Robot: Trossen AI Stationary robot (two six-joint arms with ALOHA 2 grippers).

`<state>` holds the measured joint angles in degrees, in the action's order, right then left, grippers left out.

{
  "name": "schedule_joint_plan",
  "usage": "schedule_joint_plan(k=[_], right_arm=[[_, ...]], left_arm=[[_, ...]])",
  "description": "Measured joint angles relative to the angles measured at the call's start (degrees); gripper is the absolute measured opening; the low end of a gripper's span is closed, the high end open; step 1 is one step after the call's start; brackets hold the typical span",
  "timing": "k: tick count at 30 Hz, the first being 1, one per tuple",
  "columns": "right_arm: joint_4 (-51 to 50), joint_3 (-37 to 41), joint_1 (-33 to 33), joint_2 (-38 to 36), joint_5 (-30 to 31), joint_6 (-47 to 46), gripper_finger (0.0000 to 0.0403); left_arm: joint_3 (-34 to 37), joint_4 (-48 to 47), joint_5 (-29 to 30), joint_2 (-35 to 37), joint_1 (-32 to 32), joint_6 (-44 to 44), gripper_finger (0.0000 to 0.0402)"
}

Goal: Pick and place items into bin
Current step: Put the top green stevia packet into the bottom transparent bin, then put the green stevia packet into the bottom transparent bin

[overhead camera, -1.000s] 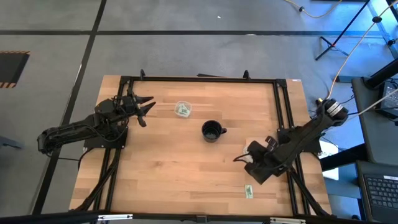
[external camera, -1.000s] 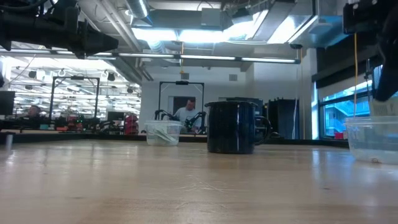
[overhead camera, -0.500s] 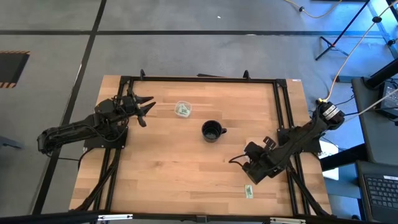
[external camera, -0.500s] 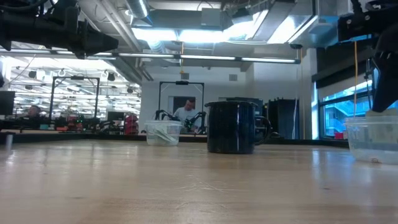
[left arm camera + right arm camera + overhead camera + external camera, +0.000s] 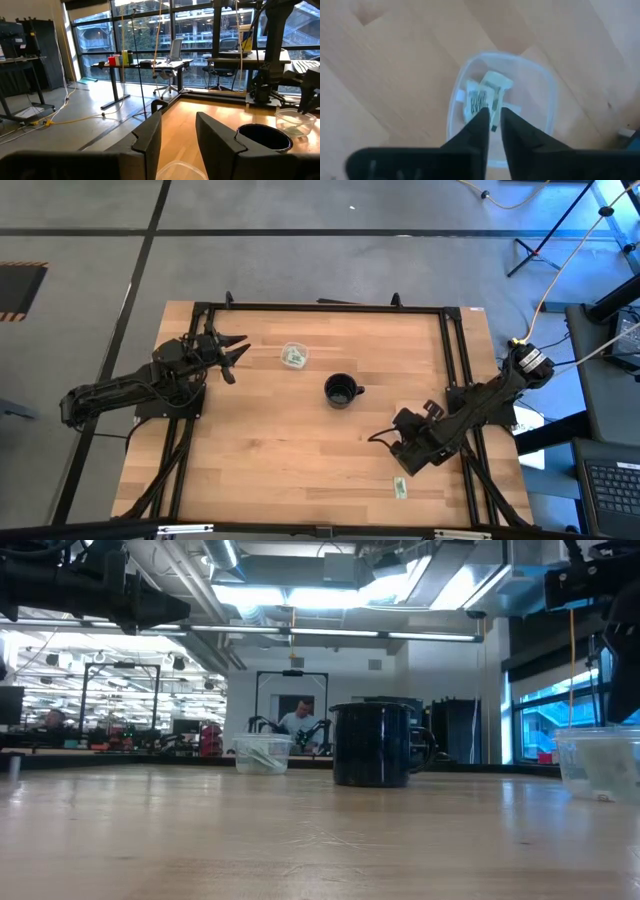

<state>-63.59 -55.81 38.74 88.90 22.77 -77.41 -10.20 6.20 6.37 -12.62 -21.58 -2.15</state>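
Pale wooden table (image 5: 280,440), grey floor (image 5: 300,260) around; right claw (image 5: 491,125) narrow, left claw (image 5: 177,132) partly open.

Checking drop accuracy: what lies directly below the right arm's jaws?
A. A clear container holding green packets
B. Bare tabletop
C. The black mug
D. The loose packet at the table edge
A: the right wrist view looks down past the right gripper into a clear container holding pale green packets.

Pale green packets (image 5: 482,100) lie in one clear bin (image 5: 540,82); more fill another clear bin (image 5: 294,356).
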Motion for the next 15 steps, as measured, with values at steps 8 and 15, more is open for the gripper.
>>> schedule_joint_plan(k=[8, 15], right_arm=[[-0.5, -1.7, 0.0, -0.7, -3.6, -0.2, 0.0114], [1.7, -11.2, 1.0, -1.5, -7.8, 2.6, 0.012]], left_arm=[[0.0, 0.0, 0.0, 0.0, 0.0, 0.0, 0.0117], [0.0, 0.0, 0.0, 0.0, 0.0, 0.0, 0.0119]])
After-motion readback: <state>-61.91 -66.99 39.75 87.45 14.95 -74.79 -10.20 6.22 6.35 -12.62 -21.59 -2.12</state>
